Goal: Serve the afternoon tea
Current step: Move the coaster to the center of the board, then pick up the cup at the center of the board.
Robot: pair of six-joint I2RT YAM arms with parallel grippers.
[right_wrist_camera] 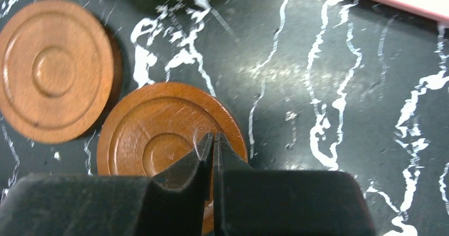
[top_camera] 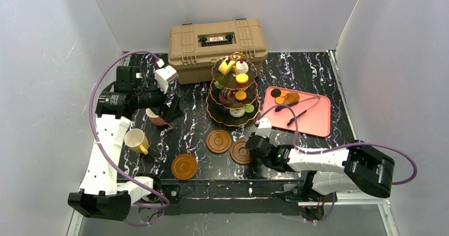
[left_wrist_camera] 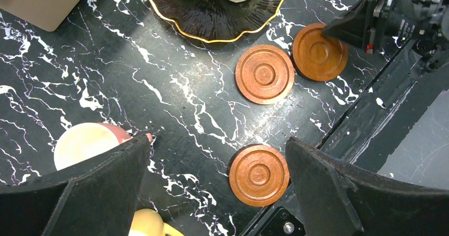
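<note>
The three-tier black stand point(top_camera: 210, 110) with gold rims carries small pastries at the table's middle back. Three round brown saucers lie in front of it: the middle saucer point(top_camera: 218, 141), the right saucer point(top_camera: 239, 152) and the near saucer point(top_camera: 184, 166). My right gripper point(right_wrist_camera: 213, 138) is shut, its tips meeting just over the right saucer point(right_wrist_camera: 159, 125); nothing shows between them. My left gripper point(left_wrist_camera: 218, 141) hangs wide open above bare table between the pink cup point(left_wrist_camera: 84, 143) and the near saucer point(left_wrist_camera: 259, 175). A yellow cup point(top_camera: 136, 141) lies closer to the front left.
A tan toolbox point(top_camera: 217, 45) stands behind the stand. A pink tray point(top_camera: 312, 122) at the right holds a few pastries and black utensils. The table's near edge runs just past the near saucer. Grey walls close in both sides.
</note>
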